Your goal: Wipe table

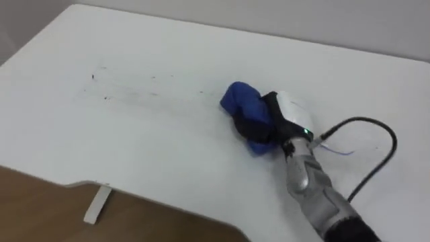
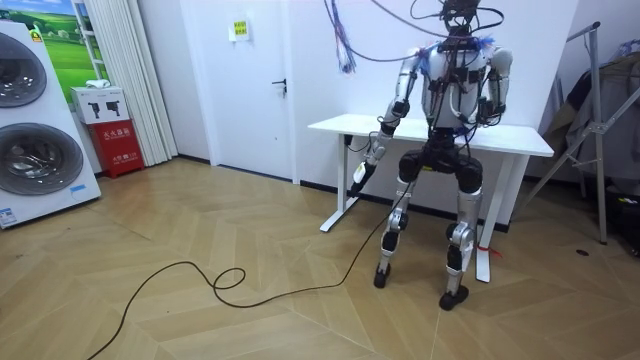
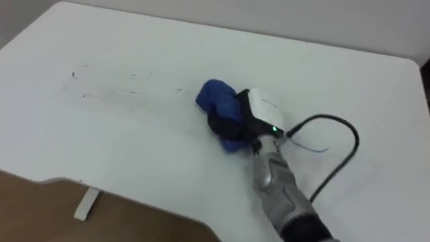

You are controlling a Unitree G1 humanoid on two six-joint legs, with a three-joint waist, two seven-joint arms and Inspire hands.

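- Right hand point(image 1: 281, 119) lies low on the table, its dark fingers point(image 1: 259, 128) clenched round a bunched blue cloth point(image 1: 242, 102). The arm comes in from the lower right.
- The blue cloth is wadded into a lump that touches the white table point(image 1: 141, 151) right of centre. Most of the wad sticks out on the left of the hand, and a smaller fold shows beneath the fingers.
- By its look the cloth is light and soft. It should flatten under pressure and slide easily over the smooth top, though a loose grasp could let it slip out or roll up.
- The hold looks sound, taken round the middle of the bundle. Keeping the wad between palm and tabletop, with the free end leading, should put the most fabric on the surface.
- Faint dark marks point(image 1: 111, 84) streak the tabletop well to the left of the cloth and apart from it. That patch appears unwiped, so the work seems unfinished, and the next stroke would likely need to travel leftward with steady downward pressure.
- Left hand point(image 2: 374, 150) hangs low beside the table's edge in the room view; its state cannot be told from there.
- The robot stands close against the table, facing it. The table's foot point(image 1: 97, 204) and the wooden floor point(image 1: 33, 202) show below the near edge.
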